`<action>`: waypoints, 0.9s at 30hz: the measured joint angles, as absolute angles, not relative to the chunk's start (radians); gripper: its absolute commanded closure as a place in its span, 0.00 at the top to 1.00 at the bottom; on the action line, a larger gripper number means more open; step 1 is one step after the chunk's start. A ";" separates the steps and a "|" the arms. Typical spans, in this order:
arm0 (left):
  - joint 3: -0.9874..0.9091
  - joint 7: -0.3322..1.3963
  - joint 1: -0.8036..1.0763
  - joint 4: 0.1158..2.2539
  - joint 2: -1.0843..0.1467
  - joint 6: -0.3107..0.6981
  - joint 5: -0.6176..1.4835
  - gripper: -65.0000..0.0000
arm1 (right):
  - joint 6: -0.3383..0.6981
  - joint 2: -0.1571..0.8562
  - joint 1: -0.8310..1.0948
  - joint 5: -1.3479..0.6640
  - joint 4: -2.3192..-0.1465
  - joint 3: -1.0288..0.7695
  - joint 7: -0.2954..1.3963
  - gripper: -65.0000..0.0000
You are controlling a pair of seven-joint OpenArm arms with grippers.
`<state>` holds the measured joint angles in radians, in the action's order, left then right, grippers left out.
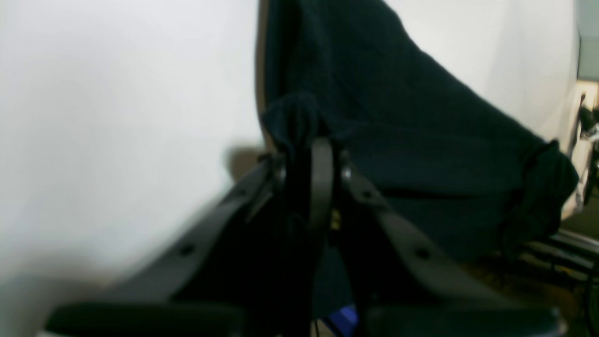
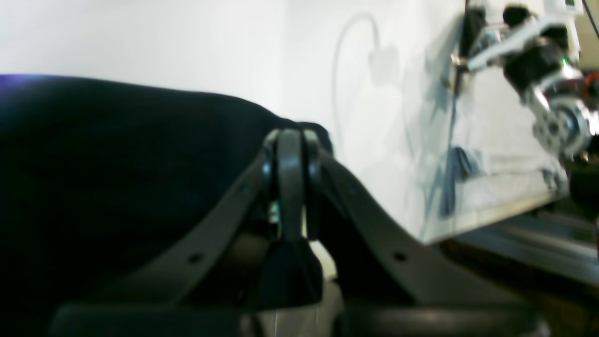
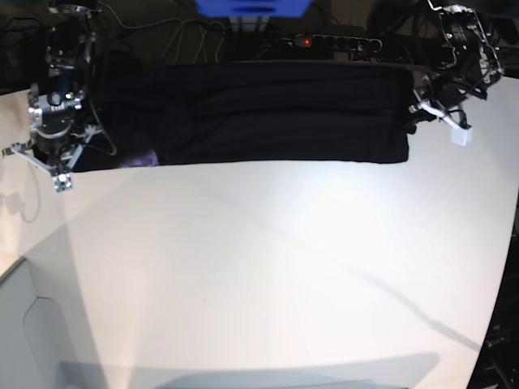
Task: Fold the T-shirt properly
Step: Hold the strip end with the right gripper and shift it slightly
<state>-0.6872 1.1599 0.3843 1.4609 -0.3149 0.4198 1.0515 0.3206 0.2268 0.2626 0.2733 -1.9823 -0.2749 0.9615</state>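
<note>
Black T-shirt (image 3: 276, 113) stretched between both claws above the white table (image 3: 268, 267), left claw (image 1: 306, 140) pinching one bunched end, right claw (image 2: 290, 140) pinching the other

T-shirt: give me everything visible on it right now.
The T-shirt is black soft cloth with a purple print patch visible near the right gripper, stretched into a long wrinkled band along the far edge of the white table. Each end is pinched: the left gripper is shut on a bunched fold, and the right gripper is shut on the other end. Collar and tag cannot be made out.
</note>
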 measured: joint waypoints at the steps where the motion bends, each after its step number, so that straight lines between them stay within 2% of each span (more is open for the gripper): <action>1: -0.692 1.161 0.384 1.460 -0.315 0.420 1.052 0.00 | 0.321 0.227 0.271 0.281 -1.975 -0.285 0.962 0.00; 12: -0.730 1.159 0.384 1.458 -0.313 0.420 1.055 0.00 | 0.320 0.219 0.326 0.277 -1.782 -0.180 0.943 0.00; 17: -0.775 1.168 0.384 1.462 -0.302 0.421 1.063 0.00 | 0.312 0.213 0.233 0.326 -1.689 -0.141 0.944 0.00; 19: -0.801 1.167 0.384 1.462 -0.303 0.422 1.059 0.00 | 0.311 0.194 0.208 0.323 -1.673 -0.133 0.892 0.00; 27: -0.848 1.176 0.381 1.466 -0.307 0.422 1.062 0.00 | 0.291 0.176 0.162 0.342 -1.649 -0.012 0.888 0.00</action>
<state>-0.8482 1.1763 0.3813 1.4658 -0.3069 0.4217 1.0618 0.2909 0.1764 0.1619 0.3424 -1.6493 -0.0120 0.8879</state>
